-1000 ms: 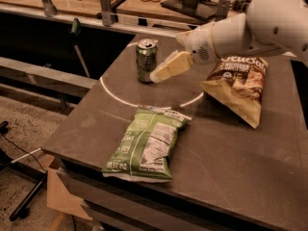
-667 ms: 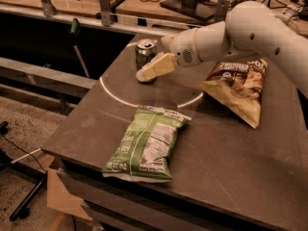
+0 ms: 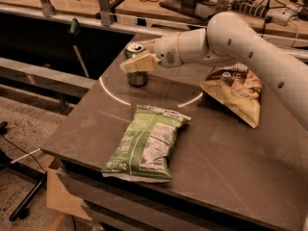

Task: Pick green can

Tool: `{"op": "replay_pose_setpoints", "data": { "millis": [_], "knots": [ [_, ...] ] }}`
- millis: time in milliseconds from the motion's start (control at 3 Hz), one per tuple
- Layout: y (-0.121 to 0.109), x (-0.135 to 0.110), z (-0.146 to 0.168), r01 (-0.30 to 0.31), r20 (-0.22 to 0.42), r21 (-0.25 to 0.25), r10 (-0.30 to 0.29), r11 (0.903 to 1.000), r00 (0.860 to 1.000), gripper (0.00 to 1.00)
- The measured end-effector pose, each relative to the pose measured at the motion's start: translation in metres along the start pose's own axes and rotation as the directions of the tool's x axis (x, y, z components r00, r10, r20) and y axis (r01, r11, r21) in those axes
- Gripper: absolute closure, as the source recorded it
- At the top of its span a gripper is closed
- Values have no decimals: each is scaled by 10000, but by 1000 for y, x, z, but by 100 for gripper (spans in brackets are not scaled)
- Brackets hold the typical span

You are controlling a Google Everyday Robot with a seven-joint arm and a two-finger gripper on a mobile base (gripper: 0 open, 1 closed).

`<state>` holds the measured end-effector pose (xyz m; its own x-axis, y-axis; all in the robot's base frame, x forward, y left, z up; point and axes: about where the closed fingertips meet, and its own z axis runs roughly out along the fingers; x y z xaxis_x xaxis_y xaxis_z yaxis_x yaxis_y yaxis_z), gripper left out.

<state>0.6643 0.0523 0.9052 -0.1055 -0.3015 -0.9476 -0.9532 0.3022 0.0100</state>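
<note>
The green can point(image 3: 137, 79) stands upright at the far left of the dark table point(image 3: 226, 162), its silver top showing. My gripper point(image 3: 131, 57) has come in from the right and sits at the can's upper half, its cream front crossing the can's near side. The can's base rests on the table. The white arm point(image 3: 250, 47) stretches in from the right edge.
A flat green chip bag point(image 3: 147, 143) lies near the table's front. A brown chip bag point(image 3: 234, 93) lies to the right under the arm. A white arc point(image 3: 113, 96) is marked on the tabletop. A railing and a cluttered bench stand behind, and the table's left edge drops to the floor.
My gripper has moved left from beside the can to the can itself. The can has shifted a little to the left; both bags have stayed in place.
</note>
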Motion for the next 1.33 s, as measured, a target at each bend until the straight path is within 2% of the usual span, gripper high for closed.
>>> {"op": "replay_pose_setpoints", "data": {
  "millis": [333, 667, 1000, 1333],
  "knots": [
    [4, -8, 7, -29, 431, -201, 38, 9998, 9991, 61],
    [11, -49, -18, 382, 1528, -244, -340, 9990, 9877, 85],
    [18, -89, -58, 819, 2355, -3, -795, 9966, 9686, 100],
    [18, -92, -63, 829, 2427, 44, -814, 9966, 9667, 100]
  ]
}}
